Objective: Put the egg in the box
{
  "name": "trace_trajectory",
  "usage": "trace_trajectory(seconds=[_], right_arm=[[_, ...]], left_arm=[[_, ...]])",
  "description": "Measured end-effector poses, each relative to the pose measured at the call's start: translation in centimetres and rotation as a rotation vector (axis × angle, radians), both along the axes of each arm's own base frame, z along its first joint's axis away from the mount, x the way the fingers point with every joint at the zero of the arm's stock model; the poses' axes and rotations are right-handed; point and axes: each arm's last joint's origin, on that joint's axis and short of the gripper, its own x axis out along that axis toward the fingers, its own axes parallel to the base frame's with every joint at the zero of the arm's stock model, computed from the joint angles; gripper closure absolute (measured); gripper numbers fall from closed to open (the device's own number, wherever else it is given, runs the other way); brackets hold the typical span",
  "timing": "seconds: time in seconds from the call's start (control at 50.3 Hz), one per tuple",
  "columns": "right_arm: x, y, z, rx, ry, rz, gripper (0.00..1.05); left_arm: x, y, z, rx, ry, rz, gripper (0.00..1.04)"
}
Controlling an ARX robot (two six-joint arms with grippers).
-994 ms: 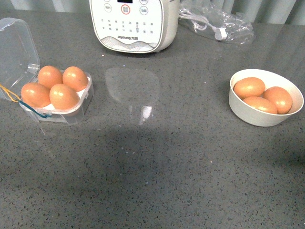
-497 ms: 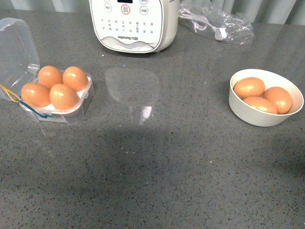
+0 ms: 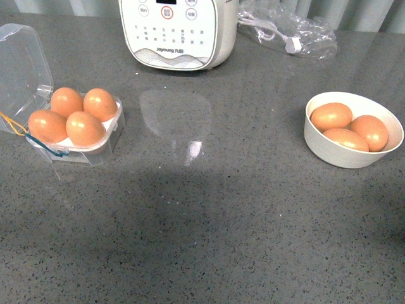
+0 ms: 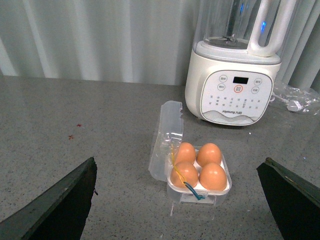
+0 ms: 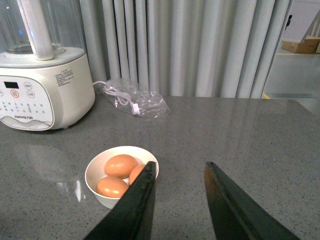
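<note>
Standing open at the left of the grey speckled counter [image 3: 209,221], the box [image 3: 95,151] had a clear domed lid [image 3: 24,60] that was hard to trace against the stone. All four of its white cells held smooth orange-brown eggs [image 3: 85,128], with thin yellow and blue bands [image 3: 45,149] trailing off its near side. Behind it the glossy white cooker [image 3: 177,38] was cut off at the top in the front view. A crumpled clear bag [image 3: 288,28] lay to the right of that. Three more eggs [image 3: 331,116] sat in the round white bowl [image 3: 345,161], one half hidden behind a finger from the right wrist. Only a dark bit of the right arm showed from the front. The left gripper [image 4: 178,161] was spread wide and the right gripper [image 5: 177,167] was parted, both holding nothing.
</note>
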Motion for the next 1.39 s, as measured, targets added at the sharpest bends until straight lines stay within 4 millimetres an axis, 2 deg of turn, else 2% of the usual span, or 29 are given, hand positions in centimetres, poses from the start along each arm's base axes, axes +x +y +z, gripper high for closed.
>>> trace_trajectory(seconds=[0.338, 0.437, 0.596, 0.755, 0.815, 1.034, 1.193, 1.391], right_arm=[[0.0, 0.0, 0.0, 0.000, 0.000, 0.000, 0.21], [0.0, 0.0, 0.0, 0.000, 0.000, 0.000, 0.06], [0.0, 0.0, 0.0, 0.000, -0.001, 0.001, 0.07], [0.0, 0.0, 0.0, 0.000, -0.001, 0.000, 0.07], [0.0, 0.0, 0.0, 0.001, -0.001, 0.000, 0.07], [0.0, 0.0, 0.0, 0.001, -0.001, 0.000, 0.07], [0.0, 0.0, 0.0, 0.001, -0.001, 0.000, 0.07], [0.0, 0.0, 0.0, 0.001, -0.001, 0.000, 0.07]], left_arm=[[0.0, 0.0, 0.0, -0.003, 0.006, 0.011, 0.07], [0.5, 0.3, -0.5, -0.120, 0.219, 0.199, 0.07], [2.9, 1.3, -0.4, -0.240, 0.316, 0.291, 0.07], [8.8, 3.8, 1.5, -0.294, 0.293, 0.388, 0.07], [11.4, 4.7, 1.3, -0.299, 0.319, 0.433, 0.07], [18.4, 6.5, 0.1, -0.307, 0.398, 0.505, 0.07], [21.0, 6.0, -1.2, -0.303, 0.495, 0.473, 0.07], [21.2, 3.1, -1.4, -0.355, 0.568, 0.304, 0.07]])
